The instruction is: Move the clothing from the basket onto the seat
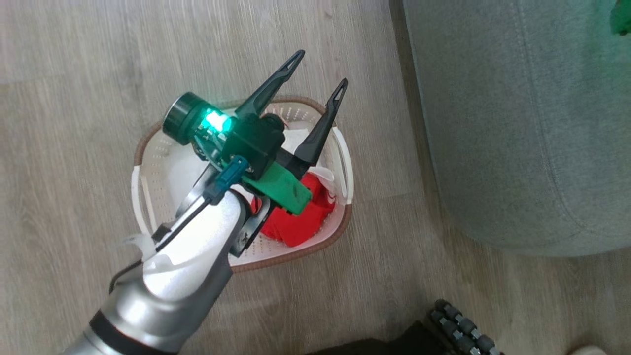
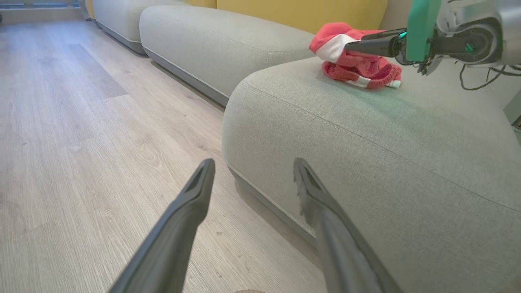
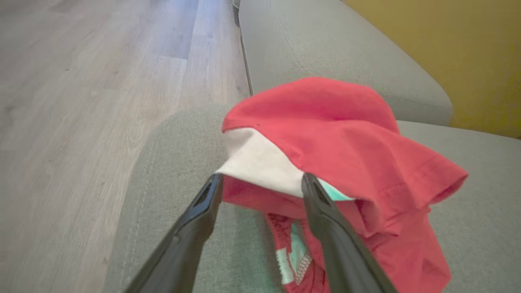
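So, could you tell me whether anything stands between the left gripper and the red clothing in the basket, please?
Nothing visible does. The left gripper hangs above the basket with its jaws open, and the red clothing lies on top in the basket's near right part. Wooden floor lies between the basket and the seat.

The floor (image 1: 74, 148) bears the basket (image 1: 158, 154); the seat (image 2: 366, 142) bears red clothing (image 2: 358, 69).
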`<state>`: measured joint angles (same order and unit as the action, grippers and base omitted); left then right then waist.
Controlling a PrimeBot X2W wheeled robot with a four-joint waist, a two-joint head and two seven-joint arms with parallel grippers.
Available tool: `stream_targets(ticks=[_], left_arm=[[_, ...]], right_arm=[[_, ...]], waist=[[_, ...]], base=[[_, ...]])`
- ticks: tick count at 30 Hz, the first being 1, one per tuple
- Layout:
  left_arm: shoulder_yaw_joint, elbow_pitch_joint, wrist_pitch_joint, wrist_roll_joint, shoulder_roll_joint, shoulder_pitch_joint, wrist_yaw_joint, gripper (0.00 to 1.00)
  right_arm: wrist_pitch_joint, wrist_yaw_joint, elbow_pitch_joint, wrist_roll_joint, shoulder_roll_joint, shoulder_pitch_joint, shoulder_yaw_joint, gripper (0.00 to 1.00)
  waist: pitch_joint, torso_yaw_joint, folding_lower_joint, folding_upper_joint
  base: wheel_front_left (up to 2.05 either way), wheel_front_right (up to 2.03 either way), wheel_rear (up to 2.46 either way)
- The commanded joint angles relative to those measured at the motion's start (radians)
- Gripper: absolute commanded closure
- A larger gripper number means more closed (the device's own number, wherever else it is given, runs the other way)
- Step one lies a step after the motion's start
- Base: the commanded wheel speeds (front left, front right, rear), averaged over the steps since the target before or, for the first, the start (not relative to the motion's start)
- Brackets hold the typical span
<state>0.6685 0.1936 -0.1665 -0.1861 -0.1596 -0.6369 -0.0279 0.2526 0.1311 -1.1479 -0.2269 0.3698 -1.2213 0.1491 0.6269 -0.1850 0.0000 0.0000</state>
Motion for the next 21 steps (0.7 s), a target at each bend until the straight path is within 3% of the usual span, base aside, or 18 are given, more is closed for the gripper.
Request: stream_targets(ticks=[1, 11, 21], left_arm=[[-0.024, -0.024, -0.013, -0.010, 0.002, -0.009, -0.006, 0.00], [-0.048, 0.042, -0.069, -0.073, 0.028, 0.056, -0.021, 0.00], [-0.104, 0.101, -0.092, -0.133, 0.032, 0.172, -0.050, 0.00]], right_arm=[[0.009, 0.000, 0.054, -0.019, 0.017, 0.037, 0.021, 0.00], [0.009, 0.000, 0.219, -0.112, 0.071, 0.192, 0.097, 0.00], [0.009, 0.000, 0.325, -0.146, 0.062, 0.362, 0.114, 0.00]], waist=[[-0.030, 0.004, 0.0000, 0.0000], [-0.220, 0.043, 0.0000, 0.0000], [-0.427, 0.112, 0.0000, 0.0000]], base=[[0.00, 0.00, 0.00], [0.00, 0.00, 0.00], [0.00, 0.00, 0.00]])
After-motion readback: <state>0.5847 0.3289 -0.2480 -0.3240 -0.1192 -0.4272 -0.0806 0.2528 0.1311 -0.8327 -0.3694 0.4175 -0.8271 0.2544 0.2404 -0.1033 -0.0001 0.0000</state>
